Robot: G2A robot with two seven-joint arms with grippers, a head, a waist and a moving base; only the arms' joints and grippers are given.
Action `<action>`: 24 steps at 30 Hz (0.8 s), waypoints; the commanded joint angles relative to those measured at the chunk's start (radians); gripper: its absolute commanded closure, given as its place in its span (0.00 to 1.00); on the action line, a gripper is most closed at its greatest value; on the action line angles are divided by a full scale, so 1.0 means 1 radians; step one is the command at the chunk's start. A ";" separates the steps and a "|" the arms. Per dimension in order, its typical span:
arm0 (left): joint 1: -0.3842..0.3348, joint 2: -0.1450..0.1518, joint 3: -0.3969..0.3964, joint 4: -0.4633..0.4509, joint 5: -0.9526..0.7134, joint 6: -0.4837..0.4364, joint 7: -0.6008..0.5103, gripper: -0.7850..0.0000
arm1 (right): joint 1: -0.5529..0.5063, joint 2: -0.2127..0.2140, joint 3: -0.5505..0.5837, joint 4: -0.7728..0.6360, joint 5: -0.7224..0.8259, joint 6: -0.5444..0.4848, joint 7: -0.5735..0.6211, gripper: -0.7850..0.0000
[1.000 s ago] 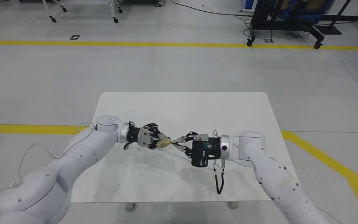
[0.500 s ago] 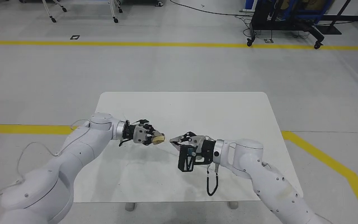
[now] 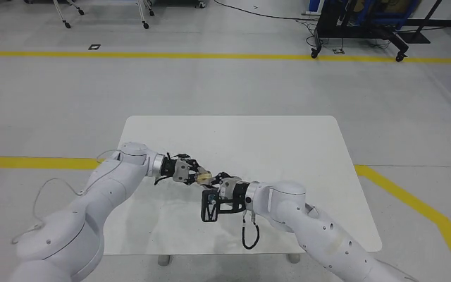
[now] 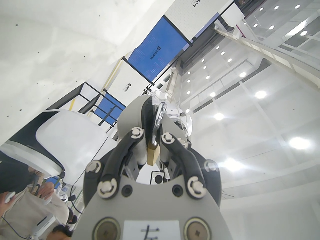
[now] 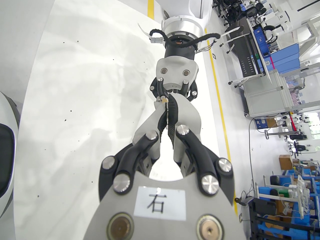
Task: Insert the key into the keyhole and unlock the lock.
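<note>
One lock (image 4: 152, 154), gripped in my left claw (image 4: 152, 112), long axis along its fingers; my right claw (image 5: 167, 106) pinched closed just beside.

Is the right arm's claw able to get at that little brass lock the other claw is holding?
Likely yes. The right claw, its tips shut, sits right at the brass lock, which the left claw grips; nothing stands between them.

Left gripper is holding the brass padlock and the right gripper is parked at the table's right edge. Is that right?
Not quite. The left gripper does hold the brass padlock, but the right gripper is not at the edge: the top view shows it near the middle of the table, its tips close to the left gripper's.
</note>
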 commanded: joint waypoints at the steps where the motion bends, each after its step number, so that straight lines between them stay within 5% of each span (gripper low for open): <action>1: 0.000 -0.007 -0.006 0.011 0.011 0.002 -0.004 1.00 | 0.005 -0.003 -0.007 0.007 0.000 0.003 0.006 1.00; 24: 0.009 -0.055 -0.071 0.086 0.083 0.016 -0.052 1.00 | 0.022 -0.021 -0.042 0.023 -0.058 0.043 0.095 1.00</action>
